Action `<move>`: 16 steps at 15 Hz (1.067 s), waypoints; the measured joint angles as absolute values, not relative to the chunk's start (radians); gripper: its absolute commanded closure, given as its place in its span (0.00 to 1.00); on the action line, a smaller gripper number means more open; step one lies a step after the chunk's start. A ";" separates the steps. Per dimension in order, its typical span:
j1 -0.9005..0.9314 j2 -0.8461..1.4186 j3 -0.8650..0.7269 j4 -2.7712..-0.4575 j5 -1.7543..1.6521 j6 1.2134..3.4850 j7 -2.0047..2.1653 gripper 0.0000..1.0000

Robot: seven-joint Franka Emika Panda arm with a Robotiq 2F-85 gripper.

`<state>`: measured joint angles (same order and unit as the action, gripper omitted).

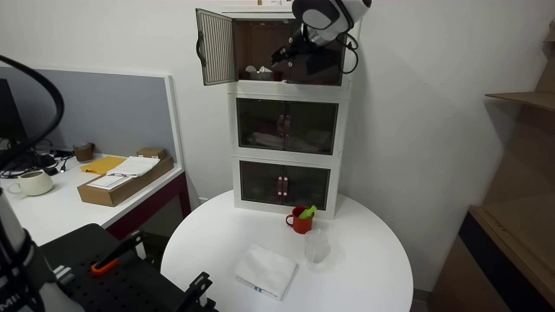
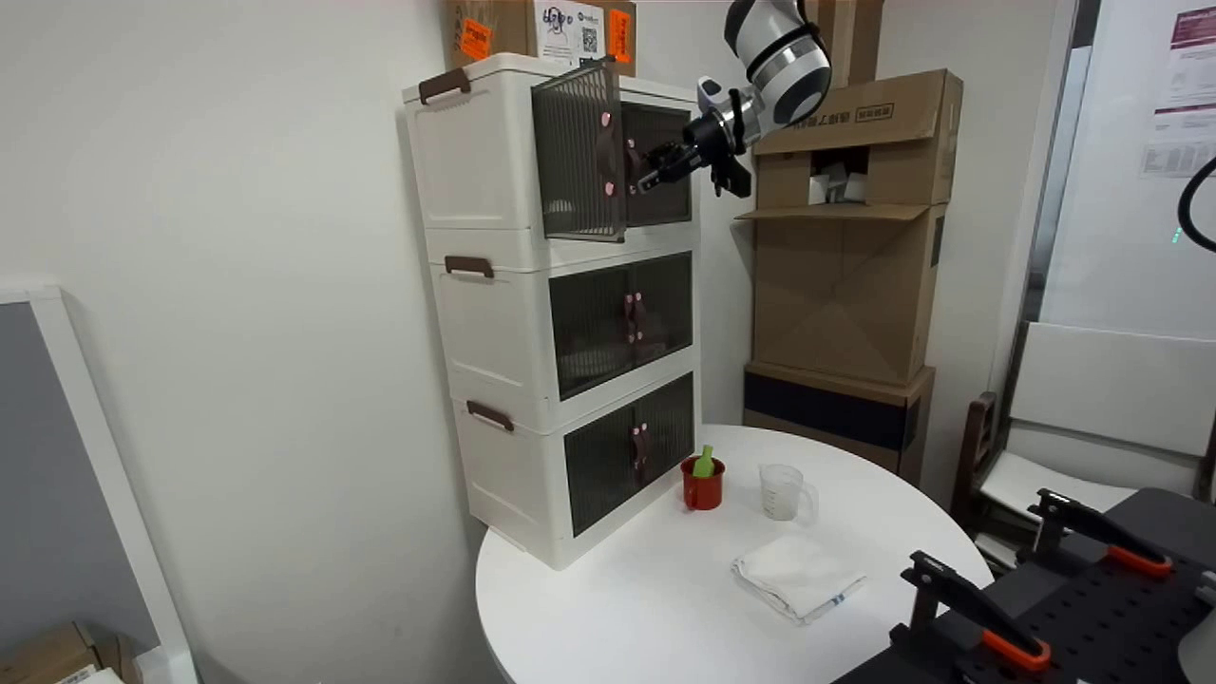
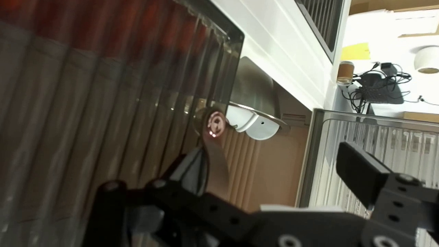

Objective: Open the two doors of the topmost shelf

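On the topmost shelf [image 1: 262, 47] of the white cabinet, one of the two doors [image 1: 217, 47] stands swung outward in both exterior views. Its partner door [image 2: 665, 157] looks closed across its half, partly hidden by the arm in an exterior view. My gripper [image 3: 274, 164] is open, with nothing gripped between its fingers. One of its fingers [image 3: 188, 171] sits right beside the brown strap handle [image 3: 217, 164] of the closed door; whether it reaches behind the strap I cannot tell. The opposite fingertip [image 3: 360, 171] appears in front of the swung-out door [image 3: 394, 137].
Inside the shelf lies a metal bowl [image 3: 255, 85] with white items. Below are the middle doors [image 1: 286, 125] and bottom doors [image 1: 284, 184], closed. A red mug [image 1: 301, 221], a clear measuring cup [image 2: 781, 491] and a folded cloth [image 1: 266, 271] rest on the round table [image 1: 368, 260].
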<state>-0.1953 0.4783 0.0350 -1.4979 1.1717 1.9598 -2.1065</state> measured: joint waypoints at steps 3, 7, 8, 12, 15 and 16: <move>-0.196 0.481 0.035 -1.496 1.173 1.941 -2.126 0.00; -0.206 0.493 0.034 -1.481 1.173 1.880 -2.180 0.00; -0.207 0.497 0.034 -1.476 1.173 1.865 -2.194 0.00; -0.207 0.499 0.033 -1.473 1.173 1.853 -2.244 0.00; -0.208 0.501 0.033 -1.473 1.175 1.851 -2.265 0.00; -0.208 0.501 0.033 -1.475 1.185 1.851 -2.266 0.00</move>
<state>-0.2077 0.5013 0.0334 -1.4755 1.1855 1.8508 -2.2658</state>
